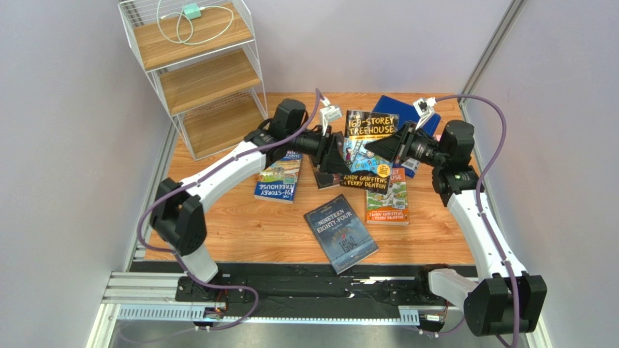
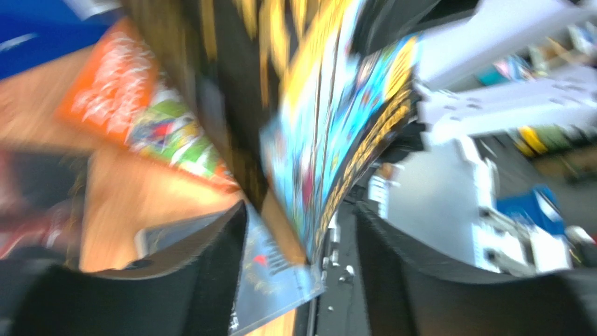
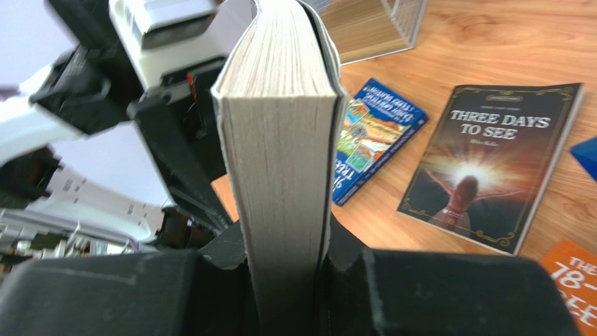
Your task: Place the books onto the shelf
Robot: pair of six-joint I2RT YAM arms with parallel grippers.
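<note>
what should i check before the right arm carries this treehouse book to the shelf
1. Hold of the right gripper on the yellow-black Treehouse book: ok, jaws shut on its page edge.
2. Release by the left gripper: ok, its jaws are opening; it stands around the book.
3. Book off the table: ok, held upright above the others.
4. Room on the shelf: ok, middle and bottom boards bare; the top one holds a cable.
5. Other books shelved: not ok, Nineteen Eighty-Four, Three Days to See, the blue Treehouse book and the orange Treehouse book lie on the table.
</note>
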